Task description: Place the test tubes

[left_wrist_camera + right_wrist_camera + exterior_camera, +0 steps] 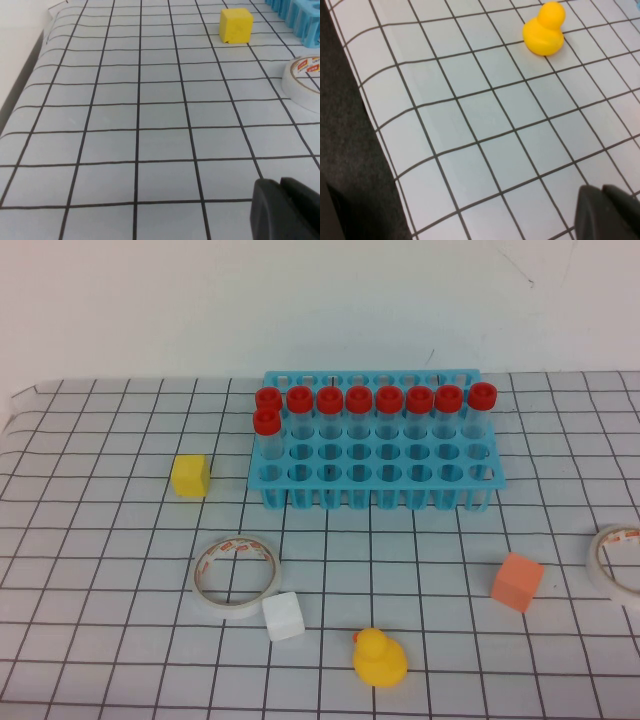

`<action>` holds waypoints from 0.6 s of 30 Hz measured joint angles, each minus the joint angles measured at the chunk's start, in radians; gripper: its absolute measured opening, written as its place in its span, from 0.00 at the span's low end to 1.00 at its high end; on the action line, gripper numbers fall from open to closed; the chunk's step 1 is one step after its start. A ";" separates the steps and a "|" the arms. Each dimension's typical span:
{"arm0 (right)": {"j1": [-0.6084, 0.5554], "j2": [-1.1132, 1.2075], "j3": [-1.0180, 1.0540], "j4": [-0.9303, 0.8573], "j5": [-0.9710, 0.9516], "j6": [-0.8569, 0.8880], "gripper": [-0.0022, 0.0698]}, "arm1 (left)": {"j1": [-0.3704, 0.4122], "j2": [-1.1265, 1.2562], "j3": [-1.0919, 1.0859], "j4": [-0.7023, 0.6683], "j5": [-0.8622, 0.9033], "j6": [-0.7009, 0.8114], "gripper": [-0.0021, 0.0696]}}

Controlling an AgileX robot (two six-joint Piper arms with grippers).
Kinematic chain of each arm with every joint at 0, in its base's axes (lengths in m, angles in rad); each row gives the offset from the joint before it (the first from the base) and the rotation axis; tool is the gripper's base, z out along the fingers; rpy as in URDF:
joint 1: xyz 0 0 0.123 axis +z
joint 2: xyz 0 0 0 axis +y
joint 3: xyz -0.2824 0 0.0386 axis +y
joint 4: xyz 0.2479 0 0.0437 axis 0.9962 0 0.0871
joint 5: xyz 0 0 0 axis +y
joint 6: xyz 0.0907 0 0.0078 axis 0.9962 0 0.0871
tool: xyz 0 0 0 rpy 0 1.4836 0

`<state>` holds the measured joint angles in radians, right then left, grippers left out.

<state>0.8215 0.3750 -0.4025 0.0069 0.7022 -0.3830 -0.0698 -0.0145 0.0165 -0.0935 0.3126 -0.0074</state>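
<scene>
Red-capped test tubes (360, 400) stand in the blue rack (262, 480). The left gripper (281, 190) hangs low over the bench (150, 125), jaws pressed together; the right gripper (603, 197) likewise, near the yellow duck (544, 31).

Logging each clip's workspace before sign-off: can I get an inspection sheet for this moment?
Surface: white mat with a black grid.
Job's things: blue rack holds nine upright red-capped test tubes; eight stand in one row, one in front at its left end.
Clutter: yellow cube, tape roll, white cube, yellow duck, orange cube, second tape roll at the right edge.
Grippers: left gripper over bare mat, fingers shut, empty; right gripper near the mat's edge, fingers shut, empty.
Cables: nothing seen.
Surroundings: plain white wall behind.
</scene>
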 joint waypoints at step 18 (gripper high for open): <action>-0.627 -0.242 0.000 0.026 0.000 -0.021 0.03 | 0.000 0.000 0.000 0.000 0.000 0.000 0.03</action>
<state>0.1943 0.1325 -0.4025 0.0327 0.7022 -0.4035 -0.0698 -0.0145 0.0165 -0.0935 0.3126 -0.0074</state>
